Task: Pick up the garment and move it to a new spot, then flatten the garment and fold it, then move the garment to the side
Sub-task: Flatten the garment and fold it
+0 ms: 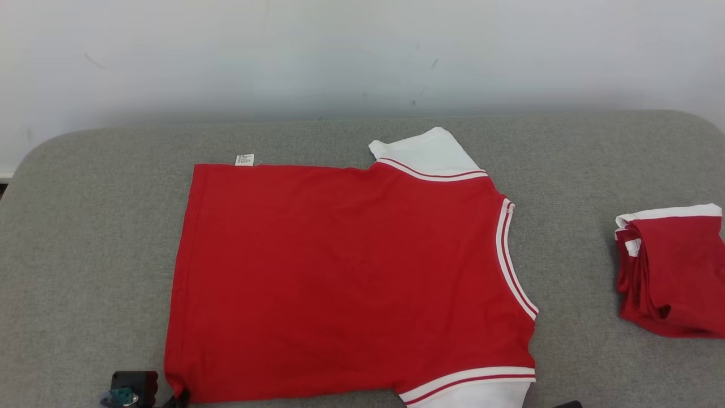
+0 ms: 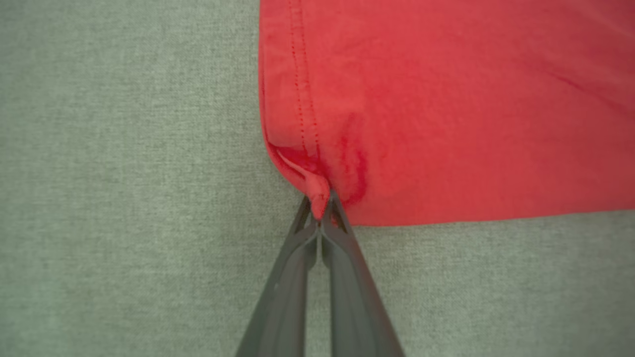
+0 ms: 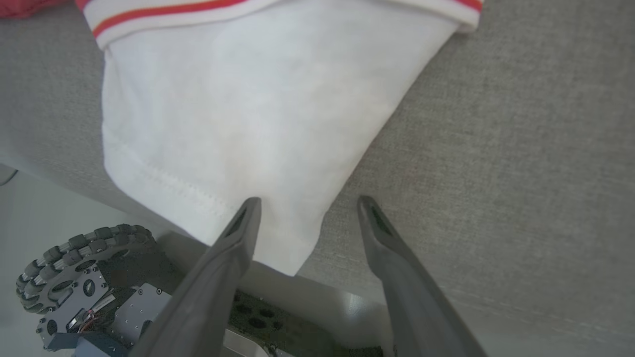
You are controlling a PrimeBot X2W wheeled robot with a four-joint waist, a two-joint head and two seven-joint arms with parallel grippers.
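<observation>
You've got the shirt (image 1: 351, 277) flat mid-surface (image 1: 85, 238); fold and side move remain. Your L pincer (image 2: 322, 208) pinches its front hem corner. R pincer (image 3: 308, 201) is spread wide at the sleeve (image 3: 238, 109), holding nothing.

The left end effector (image 2: 322, 210) and right end effector (image 3: 307, 203) share long, tapered dark-grey fingers; omni wheel (image 3: 59, 263) at eight o'clock, right wrist view (grey rollers ring its rim).

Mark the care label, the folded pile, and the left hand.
care label (image 1: 244, 160), head view, middle of the white tag.
folded pile (image 1: 674, 272), head view, red top layer.
left hand (image 2: 321, 208), left wrist view, between fingertips shut on the shirt (image 2: 446, 99) corner.
</observation>
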